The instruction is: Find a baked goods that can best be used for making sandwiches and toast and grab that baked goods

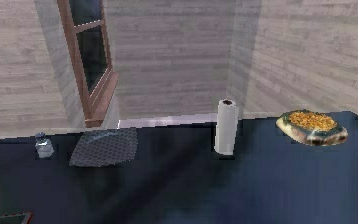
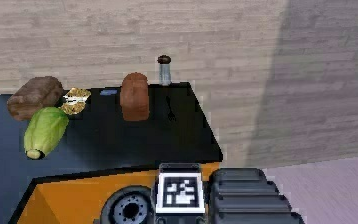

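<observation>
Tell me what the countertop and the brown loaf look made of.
The countertop looks dark, smooth and even, perhaps stone or laminate; the look leaves it open. The brown loaf has a matte, mottled crust and a rounded top, so it is likely bread.

The loaf (image 2: 135, 97) is brown, the vegetable (image 2: 45, 132) green. The counter (image 1: 187, 185) is dark, the roll (image 1: 225, 126) white.

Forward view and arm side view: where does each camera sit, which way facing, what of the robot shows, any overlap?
Forward view: on the robot, facing ahead and down at the dark counter and paper roll; own body: none.
Arm side view: on the body, facing sideways at the bread on that counter; the arm's end with a white marked square.
Shared: the counter, but clearly none of the objects on it.
</observation>
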Controlling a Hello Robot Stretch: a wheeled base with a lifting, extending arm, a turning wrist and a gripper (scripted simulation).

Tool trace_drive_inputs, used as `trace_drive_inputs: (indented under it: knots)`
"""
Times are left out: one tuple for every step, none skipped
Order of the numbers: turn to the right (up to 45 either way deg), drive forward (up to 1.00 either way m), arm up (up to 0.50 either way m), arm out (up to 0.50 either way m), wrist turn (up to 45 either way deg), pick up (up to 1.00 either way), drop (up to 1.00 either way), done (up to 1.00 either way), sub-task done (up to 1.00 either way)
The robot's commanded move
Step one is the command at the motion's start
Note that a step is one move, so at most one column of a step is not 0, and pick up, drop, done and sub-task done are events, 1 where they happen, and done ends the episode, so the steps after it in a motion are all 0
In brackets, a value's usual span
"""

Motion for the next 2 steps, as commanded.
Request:
trace_drive_inputs:
  knots:
    - [0.0,0.00,0.00,0.44,0.0,0.00,0.00,0.00,0.00]
    - [0.0,0.00,0.00,0.00,45.0,0.00,0.00,0.00,0.00]
